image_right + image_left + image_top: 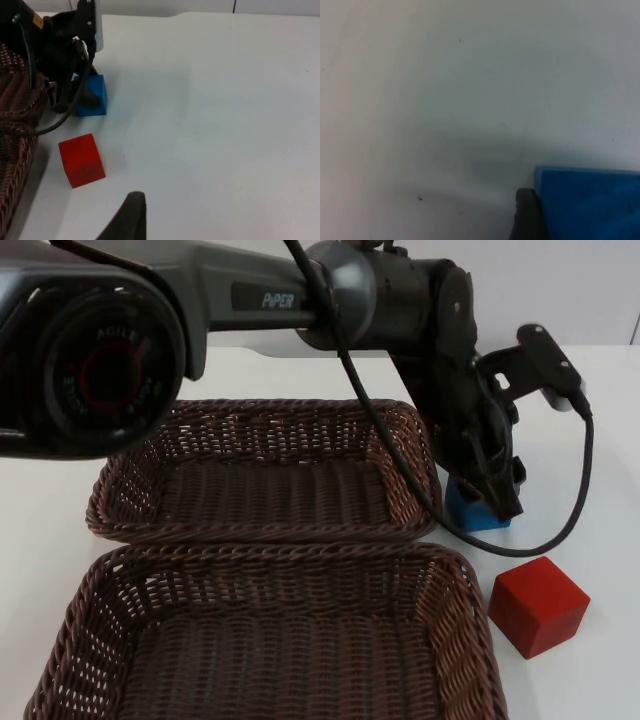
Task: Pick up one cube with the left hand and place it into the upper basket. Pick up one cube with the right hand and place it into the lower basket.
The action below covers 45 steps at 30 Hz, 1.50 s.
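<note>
A blue cube (478, 512) rests on the white table just right of the upper wicker basket (262, 411). My left gripper (492, 492) has reached across and stands down over it, shut on the blue cube (590, 205), with one black fingertip (527, 215) pressed against its side. The right wrist view shows that same gripper (75, 97) at the blue cube (97, 95). A red cube (537, 605) lies free right of the lower basket (270, 556), tilted a little, and appears as the red cube (81, 160). My right gripper (131, 217) waits above the table, right of both cubes.
The two brown baskets stand edge to edge, upper behind lower, both with nothing inside. A basket rim (15, 125) borders the cubes on one side. Open white table (225, 125) stretches right of the cubes. The left arm's links (400, 300) hang over the upper basket.
</note>
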Available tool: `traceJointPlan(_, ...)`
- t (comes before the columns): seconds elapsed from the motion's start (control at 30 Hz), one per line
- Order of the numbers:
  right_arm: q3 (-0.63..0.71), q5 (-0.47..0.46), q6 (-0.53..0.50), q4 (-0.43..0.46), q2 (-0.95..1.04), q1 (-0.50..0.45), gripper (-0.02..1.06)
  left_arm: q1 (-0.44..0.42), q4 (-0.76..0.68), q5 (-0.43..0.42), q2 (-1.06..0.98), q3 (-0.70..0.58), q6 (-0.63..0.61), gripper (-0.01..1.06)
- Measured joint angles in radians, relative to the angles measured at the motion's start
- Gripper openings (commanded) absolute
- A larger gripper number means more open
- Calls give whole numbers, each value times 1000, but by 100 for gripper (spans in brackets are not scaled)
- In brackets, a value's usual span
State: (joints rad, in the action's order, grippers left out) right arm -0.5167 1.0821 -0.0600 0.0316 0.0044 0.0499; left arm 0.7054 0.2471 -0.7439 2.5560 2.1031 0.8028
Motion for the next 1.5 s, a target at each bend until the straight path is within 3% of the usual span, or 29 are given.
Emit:
traceJointPlan(0.73, 0, 0, 0, 0, 0, 0, 105, 0, 0, -142, -287, 0, -222, 0)
traceJointPlan(1.17, 0, 0, 0, 0, 0, 0, 105, 0, 0, -213, -312, 0, -280, 0)
traceJointPlan(1.5, 0, 0, 0, -2, 0, 0, 105, 0, -4, -219, -344, -2, -298, 0)
